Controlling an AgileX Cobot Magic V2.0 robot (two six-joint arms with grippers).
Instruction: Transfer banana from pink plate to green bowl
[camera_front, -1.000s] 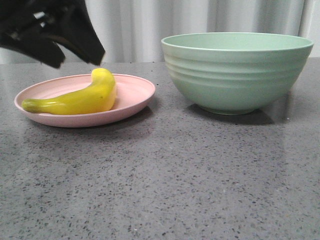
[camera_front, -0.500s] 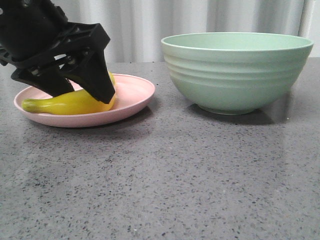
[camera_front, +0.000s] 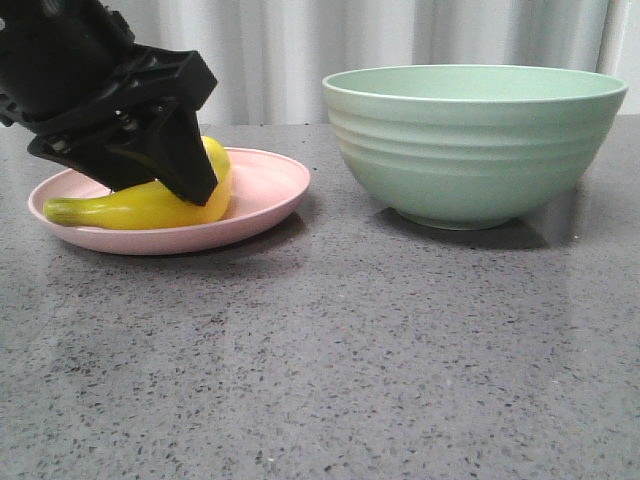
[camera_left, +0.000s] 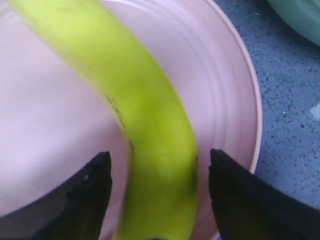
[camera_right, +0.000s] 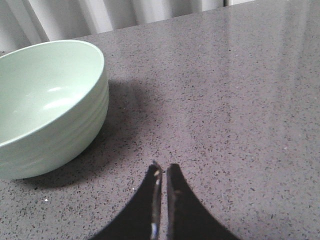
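Since half a second ago the black left claw (camera_front: 165, 185) has shifted only slightly and stays down over the short, curved, glossy yellow banana (camera_front: 140, 205), its fingers (camera_left: 80, 200) spread apart on either side of the fruit with gaps visible, not clamped on it. Lying on the round, shallow, pale-pink plate (camera_front: 265, 190) near the worktop's (camera_front: 350, 350) left edge, the banana sits well apart from the large, deep, ridged sage-green bowl (camera_front: 475, 140) toward the right edge. Over bare grey speckled worktop near that bowl, the right claw (camera_right: 161, 200) has its fingers together.
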